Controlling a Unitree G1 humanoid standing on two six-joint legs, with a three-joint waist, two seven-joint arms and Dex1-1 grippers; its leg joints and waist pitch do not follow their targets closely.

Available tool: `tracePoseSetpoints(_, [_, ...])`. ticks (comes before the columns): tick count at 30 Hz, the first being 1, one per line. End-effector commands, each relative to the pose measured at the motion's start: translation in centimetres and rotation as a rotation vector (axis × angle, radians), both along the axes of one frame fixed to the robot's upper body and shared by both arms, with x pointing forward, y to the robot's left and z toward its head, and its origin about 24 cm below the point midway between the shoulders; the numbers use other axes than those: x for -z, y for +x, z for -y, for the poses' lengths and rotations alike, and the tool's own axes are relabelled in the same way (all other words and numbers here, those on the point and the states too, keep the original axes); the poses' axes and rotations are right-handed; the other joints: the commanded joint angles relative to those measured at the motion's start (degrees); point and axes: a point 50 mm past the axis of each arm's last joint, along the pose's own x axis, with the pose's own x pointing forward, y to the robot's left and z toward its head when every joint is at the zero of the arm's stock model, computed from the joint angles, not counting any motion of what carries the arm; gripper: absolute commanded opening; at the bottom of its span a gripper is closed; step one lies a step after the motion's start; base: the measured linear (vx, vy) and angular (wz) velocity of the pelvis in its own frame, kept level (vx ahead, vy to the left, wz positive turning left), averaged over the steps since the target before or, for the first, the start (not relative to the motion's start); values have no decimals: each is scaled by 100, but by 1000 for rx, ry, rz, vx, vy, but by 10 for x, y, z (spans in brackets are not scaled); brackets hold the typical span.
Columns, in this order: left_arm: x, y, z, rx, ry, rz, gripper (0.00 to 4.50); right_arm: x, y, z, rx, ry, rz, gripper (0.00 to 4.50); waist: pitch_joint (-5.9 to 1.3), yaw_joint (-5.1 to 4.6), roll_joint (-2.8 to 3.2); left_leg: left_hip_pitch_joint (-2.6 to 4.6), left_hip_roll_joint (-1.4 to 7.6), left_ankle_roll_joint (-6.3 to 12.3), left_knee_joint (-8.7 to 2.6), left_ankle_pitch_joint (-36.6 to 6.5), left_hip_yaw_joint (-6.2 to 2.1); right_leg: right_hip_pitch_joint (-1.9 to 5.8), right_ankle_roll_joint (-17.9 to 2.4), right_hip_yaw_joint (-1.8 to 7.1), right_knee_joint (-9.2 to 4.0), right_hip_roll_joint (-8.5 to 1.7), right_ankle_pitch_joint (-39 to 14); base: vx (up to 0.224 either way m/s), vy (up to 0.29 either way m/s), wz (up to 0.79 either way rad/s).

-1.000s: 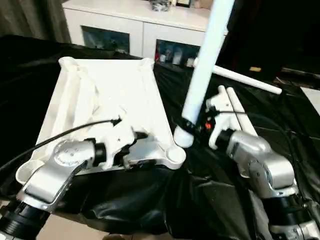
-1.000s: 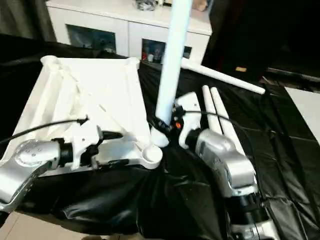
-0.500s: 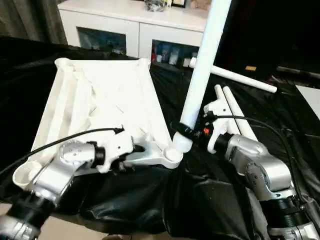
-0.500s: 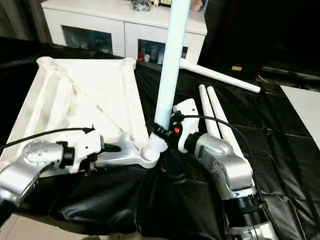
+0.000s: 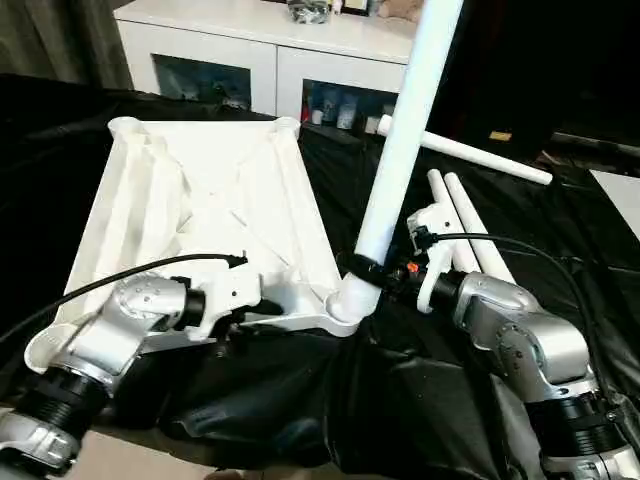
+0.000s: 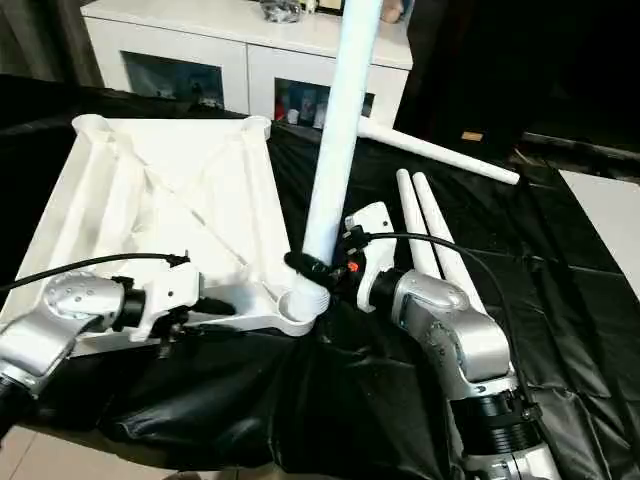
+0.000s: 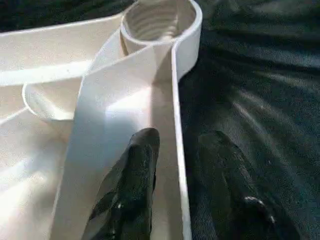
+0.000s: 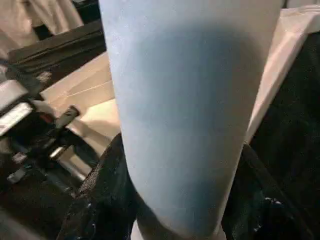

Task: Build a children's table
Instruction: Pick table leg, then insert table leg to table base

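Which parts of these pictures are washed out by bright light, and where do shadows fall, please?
Left eye view: the tabletop glares near-white, ribs faint. Left wrist view: a shadow crosses the tabletop's wall between the corner socket and the left gripper. Right wrist view: the leg is shaded bluish in the right gripper.

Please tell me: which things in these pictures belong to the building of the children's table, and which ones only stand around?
Belonging to the job:
- tabletop, underside up
- held leg, gripped by the right pincer at the near corner socket
- left pincer, straddling the tabletop's rim
- three spare legs on the black sheet

Only standing around:
- white cabinet behind
- black sheet
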Motion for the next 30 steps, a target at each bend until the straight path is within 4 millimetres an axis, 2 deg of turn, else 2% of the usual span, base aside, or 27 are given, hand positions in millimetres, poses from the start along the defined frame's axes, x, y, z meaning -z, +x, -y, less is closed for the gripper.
tracePoseSetpoints(1, [2,-1,0,14,41,-13,124,-9,1,1,-14,11,21,186,-309,16,126,64,149,-238,-472,-1556,-51,232,-799,318,-524,-451,-1508,0,0,0])
tracePoseSetpoints(9, [6,-3,1,18,68,-32,47,-5,7,-5,-8,-13,21,186,-304,8,121,72,149,-253,-469,-1622,-53,216,-780,320,-543,-464,-1718,0,0,0])
tracePoseSetpoints(11, [6,-4,3,19,59,-29,40,-2,10,-7,0,-13,15,186,-305,6,130,73,147,-256,-470,-1623,-53,208,-794,321,-547,-466,-1736,0,0,0])
tracePoseSetpoints(13, [5,-5,7,27,45,-21,36,0,11,-9,0,-12,8,186,-311,6,127,70,155,-263,-475,-1571,-55,214,-833,318,-523,-456,-1555,0,0,0])
tracePoseSetpoints(14, [5,-6,9,32,40,-22,11,1,12,-9,-1,-12,6,186,-314,5,128,70,156,-265,-472,-1562,-53,215,-851,318,-518,-459,-1511,0,0,0])
tracePoseSetpoints(17, [5,-9,14,51,27,-25,1,5,11,-12,-22,-21,-15,186,-324,11,124,57,153,-230,-462,-1397,-42,241,-901,320,-492,-453,-1215,0,0,0])
tracePoseSetpoints(21, [5,-10,15,55,36,-20,0,11,10,-14,-44,-44,-38,186,-326,20,121,49,142,-211,-457,-1286,-32,252,-900,322,-480,-441,-1084,0,0,0])
tracePoseSetpoints(22, [5,-10,15,55,39,-19,0,12,10,-14,-48,-54,-44,186,-327,15,121,49,143,-213,-460,-1296,-35,255,-904,318,-477,-442,-1085,0,0,0])
tracePoseSetpoints(23, [5,-10,15,54,42,-16,0,14,10,-14,-53,-67,-51,186,-322,13,94,45,142,-207,-462,-1310,-33,256,-891,319,-486,-441,-1124,0,0,0])
tracePoseSetpoints(26, [5,-10,14,51,48,-13,0,16,11,-13,-55,-89,-57,186,-305,15,116,69,147,-218,-465,-1463,-34,228,-842,324,-520,-454,-1441,0,0,0])
tracePoseSetpoints(30, [4,-8,12,38,54,0,0,21,13,-11,-27,-96,-55,186,-305,15,117,69,151,-234,-470,-1525,-42,225,-812,323,-529,-459,-1531,0,0,0])
